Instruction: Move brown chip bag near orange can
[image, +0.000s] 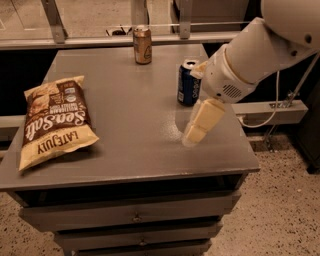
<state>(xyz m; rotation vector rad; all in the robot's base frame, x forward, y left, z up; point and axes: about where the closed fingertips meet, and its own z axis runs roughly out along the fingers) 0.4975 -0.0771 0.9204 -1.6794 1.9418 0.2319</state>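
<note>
Brown chip bag (54, 120) lies flat at the near left of the grey surface (135, 100), its "LATE JULY" end toward the front edge, above a stack of drawers (135, 217). It is well apart from every other object.

Judged from its puffed, crinkled form, the bag is light, soft and air-filled. Its film is probably slippery and its contents breakable, so a hard squeeze across the middle risks crushing the chips. A crimped end seam, or a pinched fold along one long edge, appears the better place to take hold.

Farther in, at the right, the tool (195, 131) hangs just above the surface, tilted down and leftward at the end of the white arm (250, 55). It carries nothing, and it is spread fully open. Just behind it stands a blue can (189, 83), upright.

At the far edge, near the middle, stands the orange can (142, 45), upright.

The task is judged not yet begun: the tool must cross leftward to the bag, then carry it diagonally toward the far edge.
</note>
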